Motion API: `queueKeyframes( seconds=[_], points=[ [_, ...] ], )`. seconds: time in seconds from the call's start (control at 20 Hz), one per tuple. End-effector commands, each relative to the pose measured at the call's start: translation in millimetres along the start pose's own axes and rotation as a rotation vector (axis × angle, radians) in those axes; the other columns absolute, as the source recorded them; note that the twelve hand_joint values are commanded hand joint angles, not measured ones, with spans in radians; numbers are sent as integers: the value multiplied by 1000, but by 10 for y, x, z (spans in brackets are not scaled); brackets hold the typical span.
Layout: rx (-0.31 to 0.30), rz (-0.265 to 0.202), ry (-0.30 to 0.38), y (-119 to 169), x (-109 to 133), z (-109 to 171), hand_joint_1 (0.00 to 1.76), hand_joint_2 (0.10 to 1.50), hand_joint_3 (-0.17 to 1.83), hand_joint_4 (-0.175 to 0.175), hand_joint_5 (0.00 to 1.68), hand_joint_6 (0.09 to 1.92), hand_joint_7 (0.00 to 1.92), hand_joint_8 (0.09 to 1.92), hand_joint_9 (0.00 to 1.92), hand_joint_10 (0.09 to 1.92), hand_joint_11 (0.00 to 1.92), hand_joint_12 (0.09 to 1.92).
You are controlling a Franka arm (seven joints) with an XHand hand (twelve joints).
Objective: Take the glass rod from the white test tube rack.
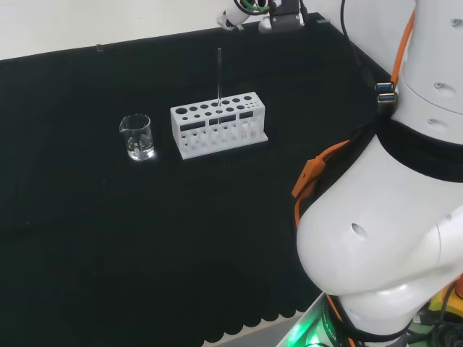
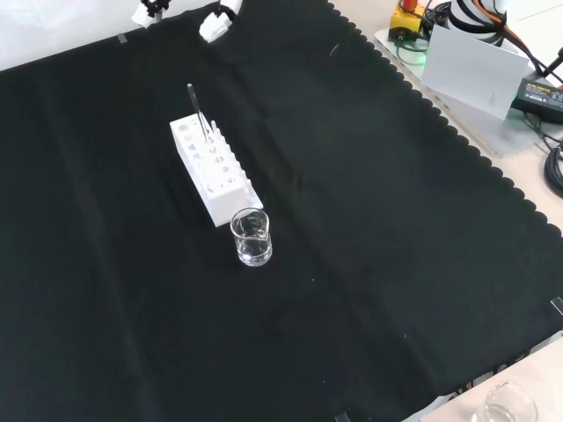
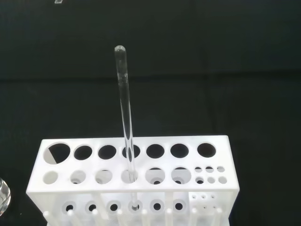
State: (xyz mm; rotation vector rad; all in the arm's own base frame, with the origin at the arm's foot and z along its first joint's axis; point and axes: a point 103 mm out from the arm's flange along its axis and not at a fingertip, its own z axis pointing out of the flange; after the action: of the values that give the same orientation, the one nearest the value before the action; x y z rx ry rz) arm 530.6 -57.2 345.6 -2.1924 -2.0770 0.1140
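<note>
— While the stock is being listed: item one?
— Thin clear glass rod (image 3: 126, 127), standing near upright in a middle hole of the white plastic test tube rack (image 3: 197, 162), long top end free for taking.
— Item two?
— Small clear glass beaker (image 1: 137, 136), just beside the rack's end on the black-clothed worktop (image 2: 369, 229), apart from the rod.
— Fingers?
— Whether they are apart or together, cannot tell. The wrist view looks straight at the rod, so the fingers are judged short of it; task not begun.

overhead head and front, wrist near rack (image 3: 131, 188)
</note>
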Motion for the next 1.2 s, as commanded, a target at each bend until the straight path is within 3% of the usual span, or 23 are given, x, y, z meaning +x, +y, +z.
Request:
queueKeyframes(
  seconds=[0.05,0.4,1.0,1.2],
  points=[
    [3,-8,1,108,57,78,599,831,578,-94,353,87,261,837,475,774,400,1361],
    [5,-19,32,161,75,236,611,838,573,-107,458,92,350,812,527,742,432,1341],
    [55,-30,8,179,197,472,616,848,564,-113,474,179,447,787,621,699,456,1323],
    [68,-38,1,173,253,524,617,848,567,-120,418,489,540,772,673,679,506,1309]
  ],
)
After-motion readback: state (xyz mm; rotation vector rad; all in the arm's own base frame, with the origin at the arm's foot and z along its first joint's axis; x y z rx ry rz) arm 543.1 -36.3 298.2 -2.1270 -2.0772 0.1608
